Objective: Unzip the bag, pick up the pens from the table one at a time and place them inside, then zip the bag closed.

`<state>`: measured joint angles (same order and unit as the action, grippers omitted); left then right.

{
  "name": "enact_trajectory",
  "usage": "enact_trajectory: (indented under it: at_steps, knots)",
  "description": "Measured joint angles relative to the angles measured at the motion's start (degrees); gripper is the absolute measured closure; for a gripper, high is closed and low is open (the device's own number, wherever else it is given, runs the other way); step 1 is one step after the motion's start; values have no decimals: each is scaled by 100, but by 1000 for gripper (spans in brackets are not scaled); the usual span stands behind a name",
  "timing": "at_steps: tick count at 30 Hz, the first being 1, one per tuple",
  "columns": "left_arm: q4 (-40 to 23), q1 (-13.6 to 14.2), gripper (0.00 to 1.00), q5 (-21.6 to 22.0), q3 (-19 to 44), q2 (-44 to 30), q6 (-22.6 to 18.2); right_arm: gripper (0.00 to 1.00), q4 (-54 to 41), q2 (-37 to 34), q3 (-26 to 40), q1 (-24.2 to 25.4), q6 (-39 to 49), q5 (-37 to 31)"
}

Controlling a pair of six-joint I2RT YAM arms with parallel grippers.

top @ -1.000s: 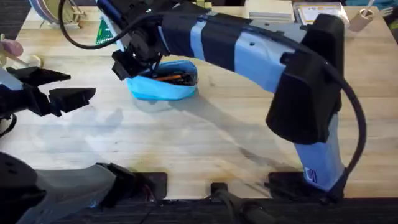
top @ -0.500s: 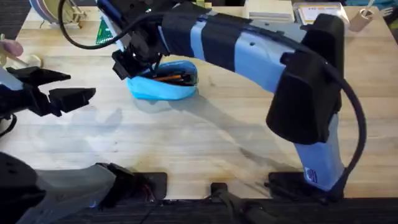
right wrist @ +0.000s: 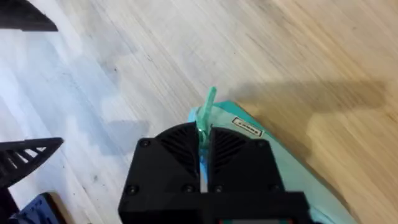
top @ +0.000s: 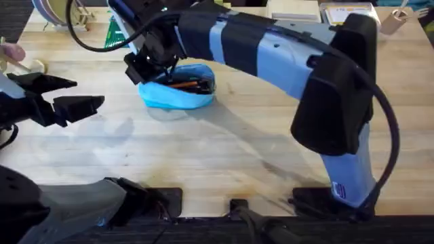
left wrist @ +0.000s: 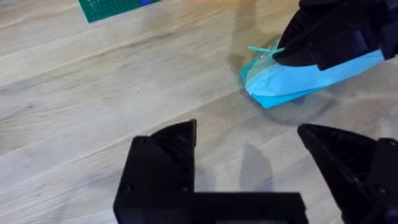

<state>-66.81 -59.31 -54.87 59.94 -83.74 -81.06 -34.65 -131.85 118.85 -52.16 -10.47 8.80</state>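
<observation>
The light-blue bag (top: 178,93) lies on the table (top: 224,156) at the back left, its mouth open. Orange and dark pens (top: 187,85) lie inside it. My right arm reaches across the table, and my right gripper (top: 140,72) is at the bag's left end. In the right wrist view that gripper (right wrist: 205,138) is shut on the teal zipper pull (right wrist: 208,107), with the bag (right wrist: 273,155) beneath it. My left gripper (top: 87,93) hangs open to the left of the bag, holding nothing. The left wrist view shows the bag (left wrist: 298,78) ahead of its spread fingers (left wrist: 166,149).
A green flat board (top: 112,34) lies behind the bag near the table's far edge. Books and small items (top: 319,10) sit along the back right. The right arm's long body crosses above the table's middle and right.
My right gripper has shifted slightly toward the far side, still holding the zipper pull. The left arm has not moved.
</observation>
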Motion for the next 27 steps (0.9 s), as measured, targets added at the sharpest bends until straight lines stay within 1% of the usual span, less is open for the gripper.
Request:
enact_trajectory:
  at_steps: [7,27]
  knots:
    - [0,0,7,0,0,-1,0,972,2,0,0,10,203,-62]
    - [0,0,7,0,0,1,0,970,-2,2,63,32,450,-66]
